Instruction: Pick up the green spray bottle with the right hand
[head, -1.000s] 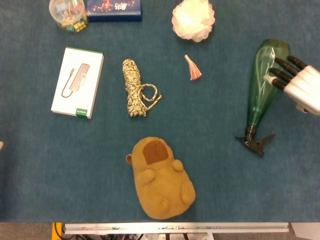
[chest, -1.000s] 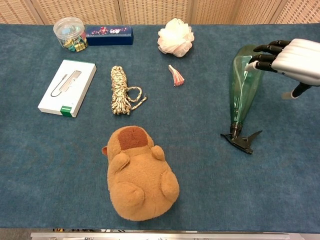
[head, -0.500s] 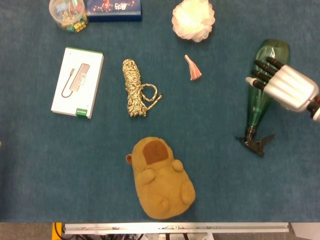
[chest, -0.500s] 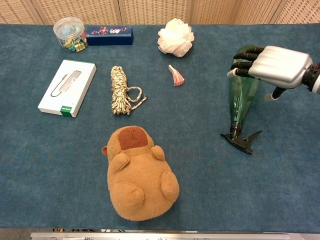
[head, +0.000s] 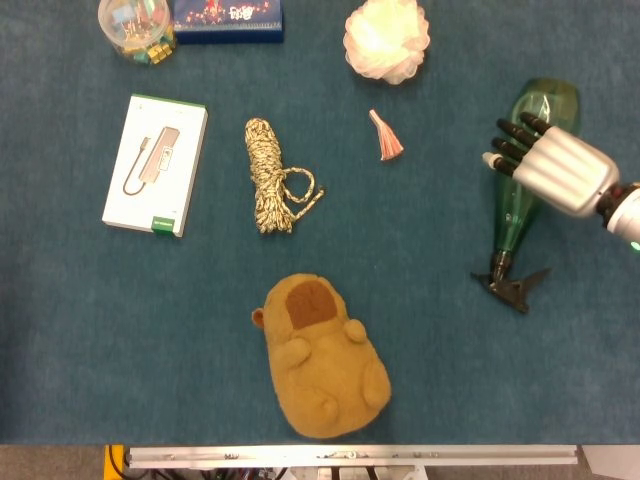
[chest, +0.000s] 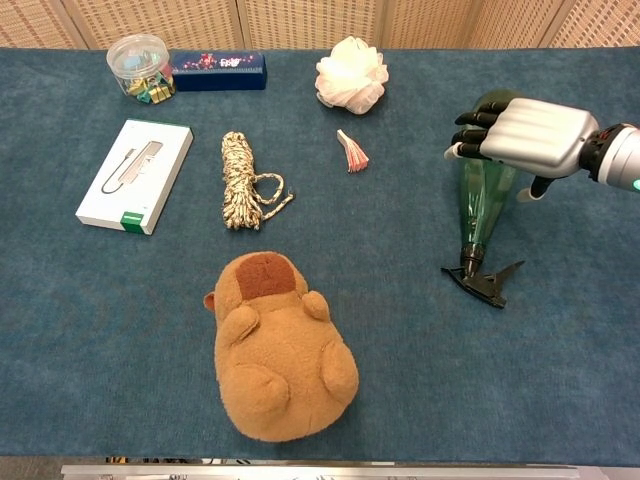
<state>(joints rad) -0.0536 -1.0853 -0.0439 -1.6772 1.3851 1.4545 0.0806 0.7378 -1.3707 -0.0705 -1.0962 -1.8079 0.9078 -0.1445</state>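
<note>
The green spray bottle (head: 516, 215) (chest: 480, 205) lies on its side at the right of the blue table, its black trigger head (head: 513, 286) (chest: 483, 281) toward the near edge. My right hand (head: 548, 167) (chest: 520, 133) hovers over the bottle's wide body, palm down, with its dark fingers (head: 508, 142) curled over the left flank. Whether they touch the bottle cannot be told; nothing is lifted. My left hand is not in either view.
A brown plush toy (head: 322, 360) lies near the front centre. A coiled rope (head: 268, 176), a white box (head: 155, 164), a pink tassel (head: 385, 137) and a white bath pouf (head: 387, 40) are spread further back. A clear jar (head: 136, 26) and a dark blue box (head: 229, 18) sit at the far left.
My right hand has moved left and forward from beside the bottle's base to over its body. The bottle has not moved.
</note>
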